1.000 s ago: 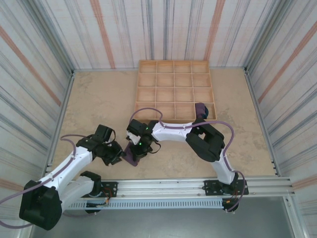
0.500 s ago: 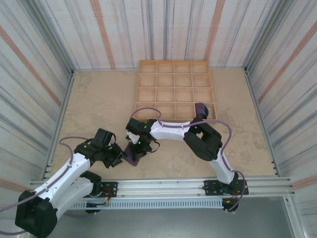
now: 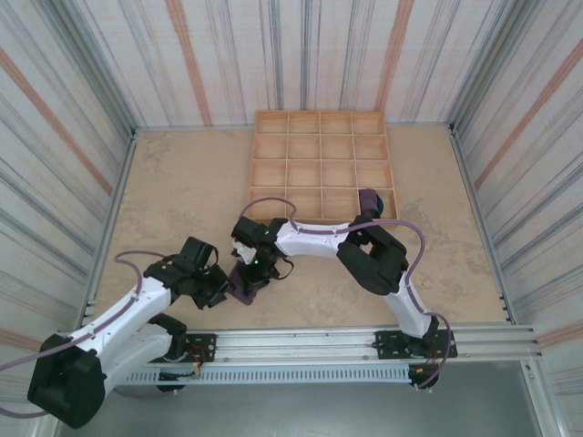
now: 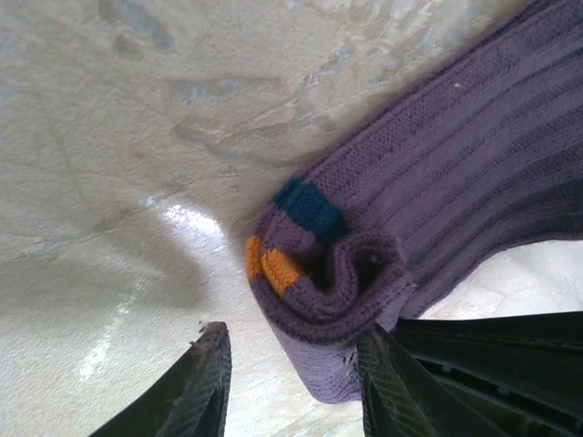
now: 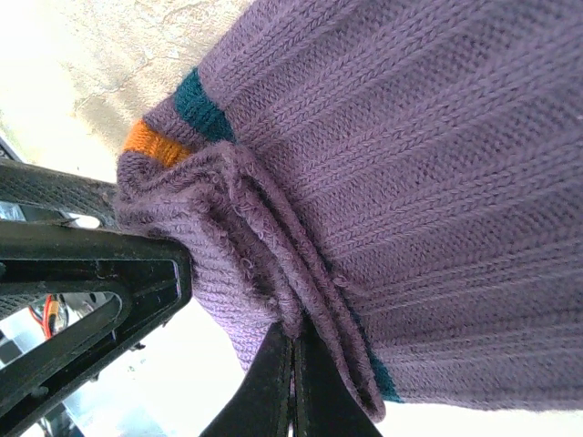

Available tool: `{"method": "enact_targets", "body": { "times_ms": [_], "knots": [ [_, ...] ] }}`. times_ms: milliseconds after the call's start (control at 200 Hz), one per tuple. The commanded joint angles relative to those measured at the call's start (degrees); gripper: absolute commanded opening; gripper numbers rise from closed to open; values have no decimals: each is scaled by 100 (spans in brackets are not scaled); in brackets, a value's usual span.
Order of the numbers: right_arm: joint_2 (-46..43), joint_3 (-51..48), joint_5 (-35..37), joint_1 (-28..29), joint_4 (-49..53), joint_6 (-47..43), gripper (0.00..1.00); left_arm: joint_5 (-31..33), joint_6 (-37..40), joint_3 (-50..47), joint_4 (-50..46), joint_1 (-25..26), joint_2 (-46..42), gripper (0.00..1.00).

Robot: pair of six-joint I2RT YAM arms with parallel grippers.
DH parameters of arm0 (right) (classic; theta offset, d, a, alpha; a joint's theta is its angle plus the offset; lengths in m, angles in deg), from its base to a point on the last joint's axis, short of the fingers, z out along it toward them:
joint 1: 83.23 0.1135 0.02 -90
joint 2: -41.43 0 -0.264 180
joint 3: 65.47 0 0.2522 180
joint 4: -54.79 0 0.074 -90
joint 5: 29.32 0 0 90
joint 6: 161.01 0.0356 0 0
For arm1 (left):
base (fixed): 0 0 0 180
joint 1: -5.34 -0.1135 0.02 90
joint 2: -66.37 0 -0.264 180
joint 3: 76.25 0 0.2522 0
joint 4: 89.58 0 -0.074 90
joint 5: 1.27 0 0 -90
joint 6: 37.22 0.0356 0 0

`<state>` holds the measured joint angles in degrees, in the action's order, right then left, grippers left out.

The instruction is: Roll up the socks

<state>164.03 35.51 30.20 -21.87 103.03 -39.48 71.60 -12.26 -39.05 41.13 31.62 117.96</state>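
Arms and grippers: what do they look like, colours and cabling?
The left arm and right arm have white shells, black joints and a lilac cable looping alongside each. The left gripper and right gripper are black, with ribbed faces.

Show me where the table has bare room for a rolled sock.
Bare table: far left, between the left wall and the wooden tray; also near right, between the right arm and the right wall. Tray compartments look empty except the near-right one, holding a purple bundle. Crowded: front centre, where left gripper and right gripper meet at the sock.
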Motion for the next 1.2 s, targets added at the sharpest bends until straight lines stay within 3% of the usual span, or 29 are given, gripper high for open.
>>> {"method": "enact_targets", "body": {
  "times_ms": [0, 786, 1037, 1197],
  "knots": [
    [157, 92, -14, -47, 235, 91, 0, 257, -66, -41, 31, 26, 77, 41],
    [-77, -203, -317, -64, -275, 73, 0, 609, 140, 64, 164, 24, 854, 35],
    [-235, -352, -308, -71, -447, 47, 2, 668, 231, 104, 167, -24, 1012, 25],
    [-525, -601, -150, -81, -667, 24, 9, 533, 445, 167, 156, -139, 1081, 6]
  ]
}}
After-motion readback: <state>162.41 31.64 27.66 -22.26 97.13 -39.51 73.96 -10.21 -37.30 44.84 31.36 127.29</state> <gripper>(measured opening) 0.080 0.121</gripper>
